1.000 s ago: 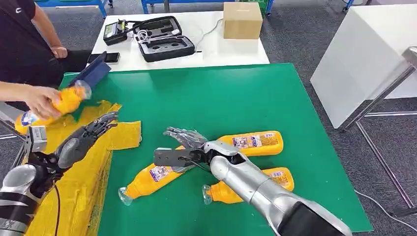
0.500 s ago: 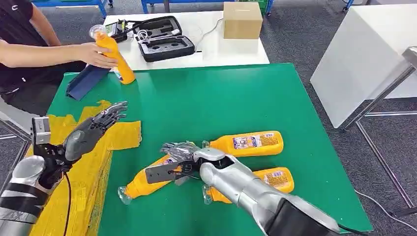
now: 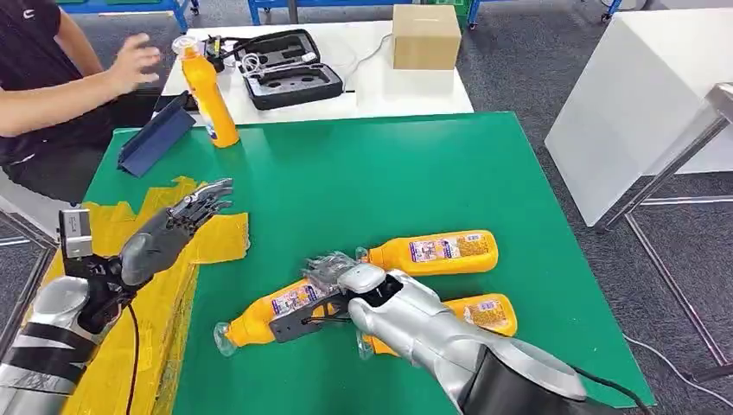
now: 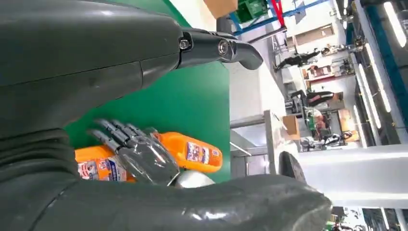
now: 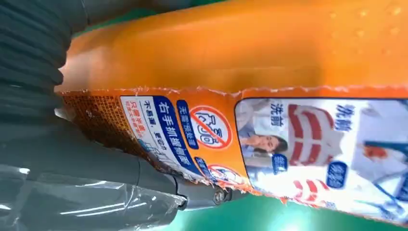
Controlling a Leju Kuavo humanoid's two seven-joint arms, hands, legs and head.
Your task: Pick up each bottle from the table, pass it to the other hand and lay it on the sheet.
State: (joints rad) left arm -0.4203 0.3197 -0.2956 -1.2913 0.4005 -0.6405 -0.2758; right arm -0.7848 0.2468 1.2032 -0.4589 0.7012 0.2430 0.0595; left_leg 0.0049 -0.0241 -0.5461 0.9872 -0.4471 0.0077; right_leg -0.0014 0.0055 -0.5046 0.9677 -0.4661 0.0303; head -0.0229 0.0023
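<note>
Lowered right hand [image 3: 333,275] now touches bottle [image 3: 275,313].

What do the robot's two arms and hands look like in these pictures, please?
Both arms are silver metal with black bands. The left hand is dark grey with slim jointed fingers; a small grey box sits at its wrist and a black cable hangs below. The right hand looks silvery under clear film, with a flat dark bracket beside it.

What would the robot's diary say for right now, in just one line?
right hand: on lying orange bottle, grasp unclear | left hand: open above yellow sheet | person's hand: beside upright bottle
</note>
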